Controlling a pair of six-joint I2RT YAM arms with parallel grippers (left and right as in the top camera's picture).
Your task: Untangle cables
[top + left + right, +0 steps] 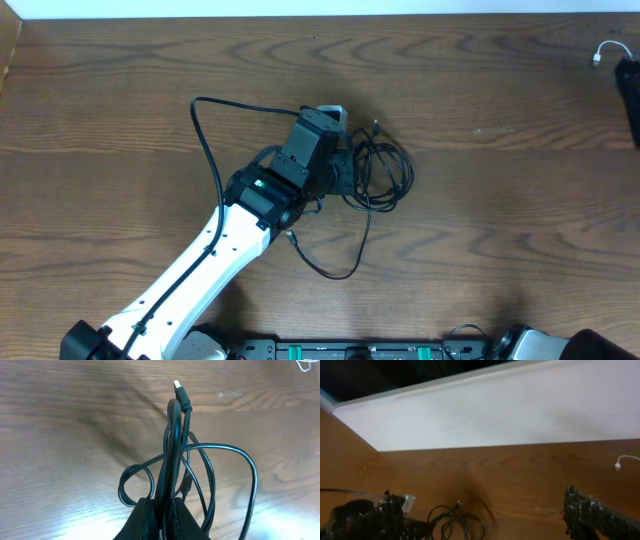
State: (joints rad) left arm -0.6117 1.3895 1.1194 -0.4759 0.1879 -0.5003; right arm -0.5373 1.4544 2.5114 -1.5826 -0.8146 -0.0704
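A tangle of black cables (378, 172) lies in loops at the middle of the table, and one strand trails toward the front edge (340, 272). My left gripper (345, 172) reaches in from the left and is shut on several strands of it. In the left wrist view, the strands run up from between the left gripper's (161, 506) fingers to a plug end (178, 386). A white cable (606, 52) lies apart at the far right. Both fingers of my right gripper show; it is open with nothing in it.
The left arm's own thicker black wire (205, 135) arcs over the table to the left of the bundle. A dark object (629, 95) sits at the right edge below the white cable. A white wall (520, 405) borders the far side.
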